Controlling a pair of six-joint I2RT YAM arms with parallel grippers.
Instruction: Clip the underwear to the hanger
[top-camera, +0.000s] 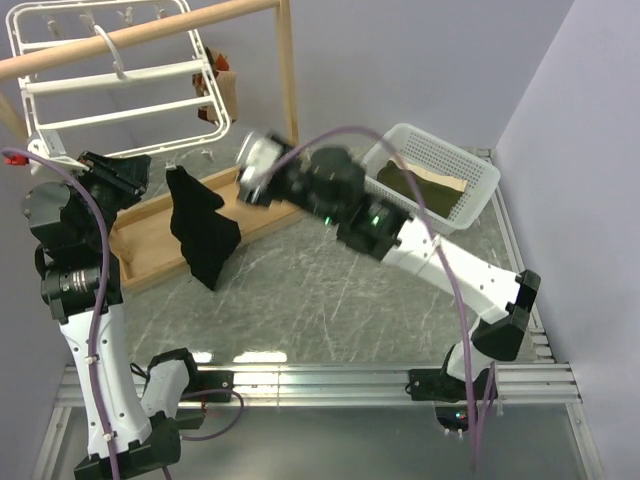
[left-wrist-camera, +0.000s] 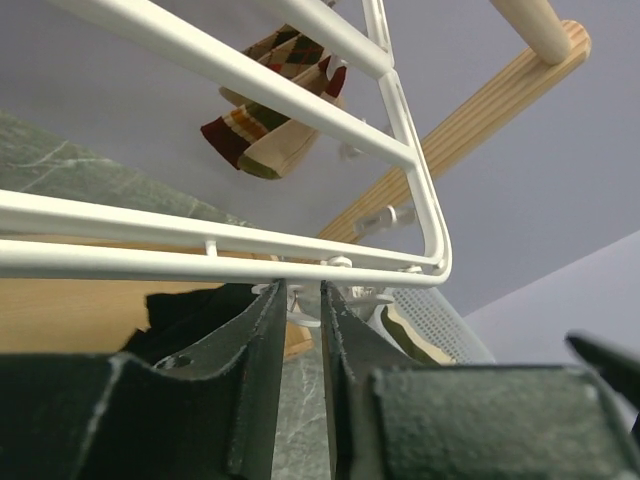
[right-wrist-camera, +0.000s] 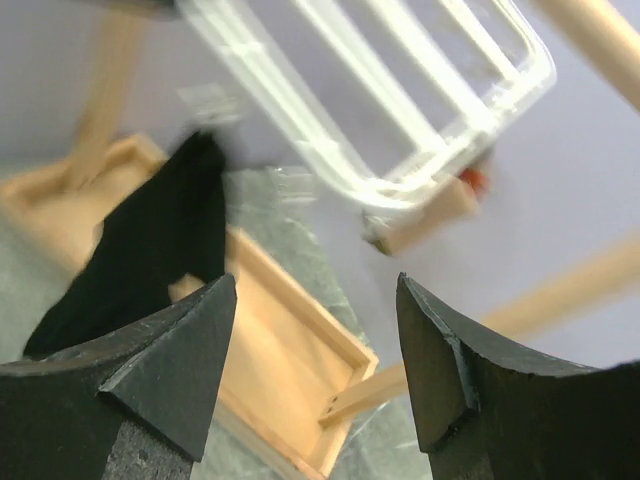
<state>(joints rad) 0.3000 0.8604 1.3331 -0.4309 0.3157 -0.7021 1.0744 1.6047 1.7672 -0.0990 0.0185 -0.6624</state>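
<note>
The white hanger hangs from a wooden pole at the back left. The black underwear dangles by one corner from a clip on the hanger's lower edge, its tail reaching the wooden base. My left gripper is just left of that corner. In the left wrist view its jaws stand almost together under the hanger's bottom bar, with a small white clip at their tips and the underwear to the left. My right gripper is open, empty and blurred, right of the underwear and below the hanger.
The wooden stand's tray base lies under the hanger, its pole above. A brown patterned garment is clipped at the hanger's far side. A white mesh basket with olive-and-tan cloth stands at the back right.
</note>
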